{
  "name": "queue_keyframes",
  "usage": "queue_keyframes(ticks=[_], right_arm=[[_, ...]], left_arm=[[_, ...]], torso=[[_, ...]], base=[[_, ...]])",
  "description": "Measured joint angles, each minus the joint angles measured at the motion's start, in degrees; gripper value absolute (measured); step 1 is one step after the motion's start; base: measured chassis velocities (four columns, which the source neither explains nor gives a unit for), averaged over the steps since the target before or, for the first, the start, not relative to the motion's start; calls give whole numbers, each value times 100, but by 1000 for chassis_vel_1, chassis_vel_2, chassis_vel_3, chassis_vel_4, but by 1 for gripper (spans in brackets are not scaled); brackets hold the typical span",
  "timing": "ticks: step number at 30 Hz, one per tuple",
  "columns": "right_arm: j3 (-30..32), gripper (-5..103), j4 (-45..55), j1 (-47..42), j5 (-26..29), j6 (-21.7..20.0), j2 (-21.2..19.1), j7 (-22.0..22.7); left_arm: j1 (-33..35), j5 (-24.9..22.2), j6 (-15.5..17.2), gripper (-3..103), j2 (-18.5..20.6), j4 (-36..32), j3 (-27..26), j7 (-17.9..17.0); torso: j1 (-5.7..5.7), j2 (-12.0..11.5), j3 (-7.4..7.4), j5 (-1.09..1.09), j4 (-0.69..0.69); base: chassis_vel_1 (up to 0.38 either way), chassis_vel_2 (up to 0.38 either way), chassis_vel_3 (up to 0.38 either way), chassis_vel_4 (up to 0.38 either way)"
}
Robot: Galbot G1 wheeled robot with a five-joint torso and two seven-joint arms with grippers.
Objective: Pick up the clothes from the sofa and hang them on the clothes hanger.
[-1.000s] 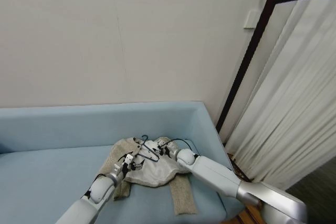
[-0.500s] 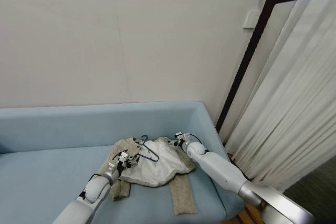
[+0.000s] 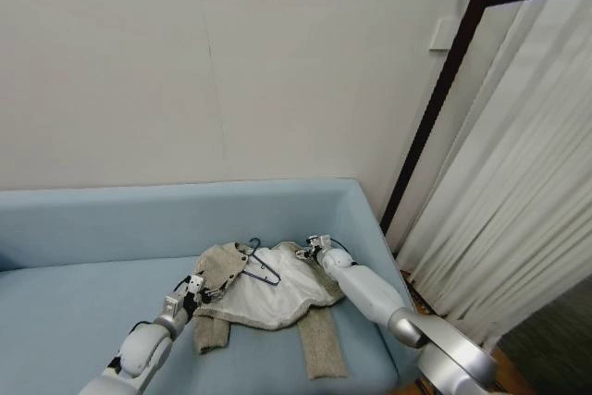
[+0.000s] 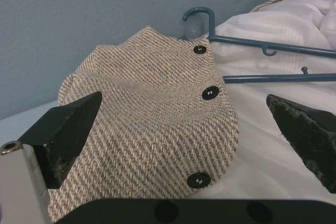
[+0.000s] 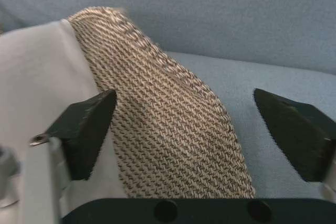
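with the cardigan (image 3: 277,293) on the sofa (image 3: 74,321) dead ahead of both, the left end effector (image 3: 194,286) and right end effector (image 3: 313,245) gape wide and empty; each should slide one finger under its woven edge before closing, clear of the hanger (image 3: 262,268).

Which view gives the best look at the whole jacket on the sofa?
The head view: the jacket lies spread on the sofa, sleeves and hanger included, left gripper and right gripper open at opposite edges. The left wrist view shows its buttoned flap, the right wrist view one woven edge.
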Motion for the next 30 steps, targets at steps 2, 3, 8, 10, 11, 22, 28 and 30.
queue_keyframes(ticks=[2, 3, 8, 10, 11, 22, 28, 30], right_arm=[[124, 75, -198, 2, -138, 73, 91, -54], [168, 70, -252, 0, -177, 100, 111, -84], [246, 53, -279, -91, -242, 156, 121, -149], [267, 42, -260, -146, -253, 169, 114, -169], [267, 42, -260, -146, -253, 169, 114, -169], [468, 4, -329, -288, -475, 383, 176, -228], [566, 0, -244, -299, -611, 518, 178, -172], [590, 0, -70, -306, -625, 542, 139, -116]], left_arm=[[67, 0, -5, 100, -37, -69, -58, 8], [87, 0, -7, 100, -54, -97, -77, 9], [110, 1, -14, 100, -72, -152, -104, 12], [102, 2, -16, 100, -77, -153, -107, 12], [102, 2, -16, 100, -77, -153, -107, 12], [121, 8, -29, 100, -93, -212, -108, 13], [178, 15, -40, 100, -116, -291, -119, 16], [190, 16, -54, 100, -117, -301, -135, 22]], torso=[[0, 0, 0, 0, -2], [0, 0, 0, 0, -2], [0, 0, 0, 0, -2], [0, 0, 0, 0, -2], [0, 0, 0, 0, -2], [0, 0, 0, 0, 0], [0, 0, 0, 0, -1], [0, 0, 0, 1, 0]], base=[[0, 0, 0, 0], [0, 0, 0, 0], [0, 0, 0, 0], [0, 0, 0, 0], [0, 0, 0, 0], [0, 0, 0, 0], [0, 0, 0, 0], [0, 0, 0, 0]])
